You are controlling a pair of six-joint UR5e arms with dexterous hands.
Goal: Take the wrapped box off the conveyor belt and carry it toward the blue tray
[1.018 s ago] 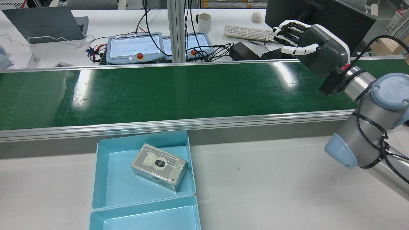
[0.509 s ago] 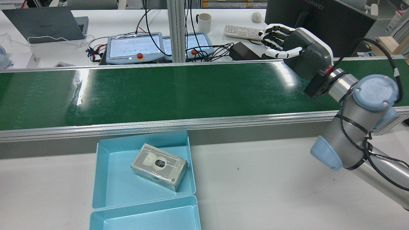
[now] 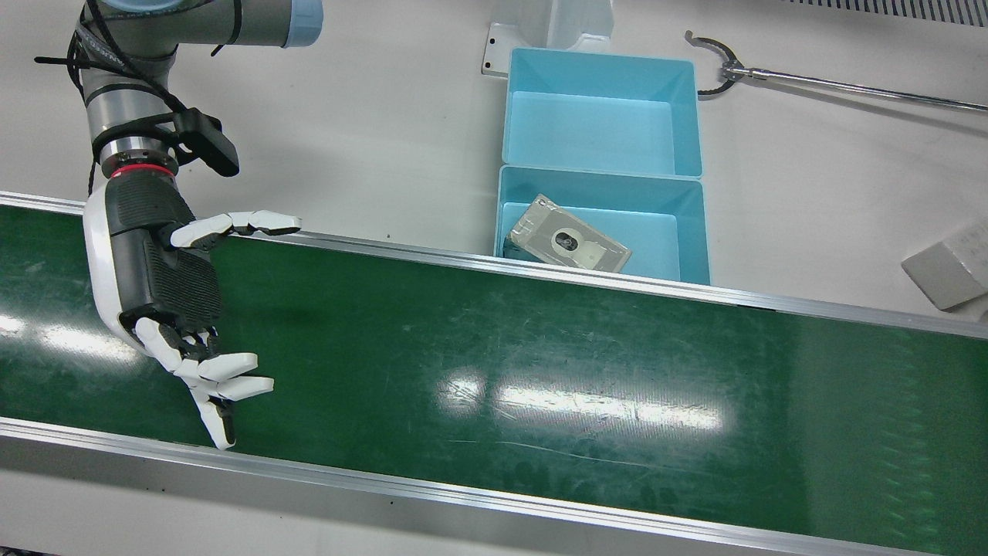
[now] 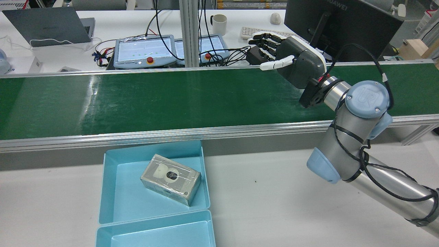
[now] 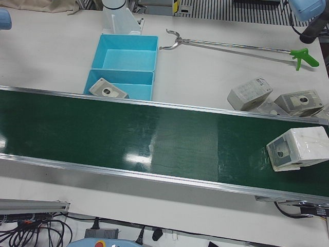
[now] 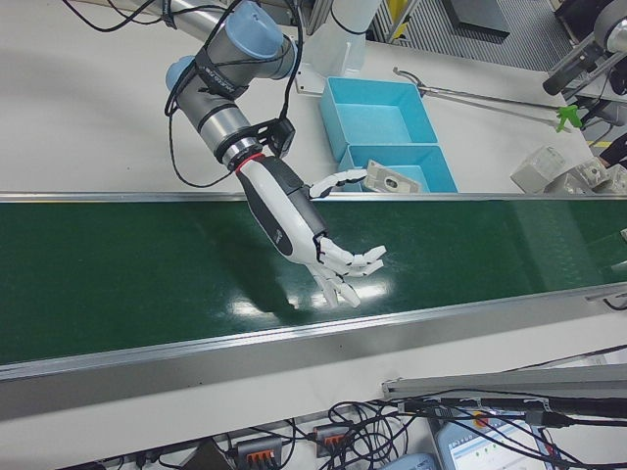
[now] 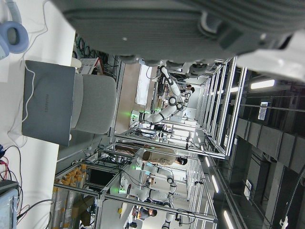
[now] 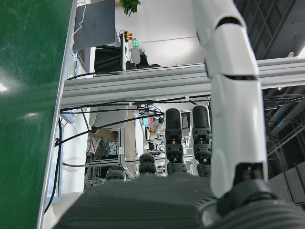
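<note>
Front view: the right hand [image 3: 166, 297] is hanging over the green belt [image 3: 494, 363] at its left end, fingers spread apart and holding nothing. A wrapped box [image 3: 567, 243] is lying in the nearer compartment of the blue tray [image 3: 698, 224], tilted against the belt-side wall; the other compartment is sitting bare. A reacher tool [image 3: 810, 81] is lying on the table beyond the tray.

Rear view: the right hand [image 4: 289, 56] is reaching out above the belt's [image 4: 171, 99] far edge — palm facing the camera, fingers extended. The box [image 4: 170, 179] is resting in the tray [image 4: 106, 192], well apart from the hand.

Left-front view: another wrapped box [image 5: 298, 149] is sitting on the belt [image 5: 154, 141] at its right end, and more boxes [image 5: 275, 98] are lying on the table behind it. No hand is showing here.

Right-front view: the right hand [image 6: 313, 240] is hovering above the belt [image 6: 147, 274], fingers splayed.

Left hand view: only the palm's [image 7: 181, 26] edge is showing — I cannot tell whether the left hand is spread or closed.

Right hand view: straightened fingers [image 8: 233, 95] are pointing away beside the belt [image 8: 28, 95].
</note>
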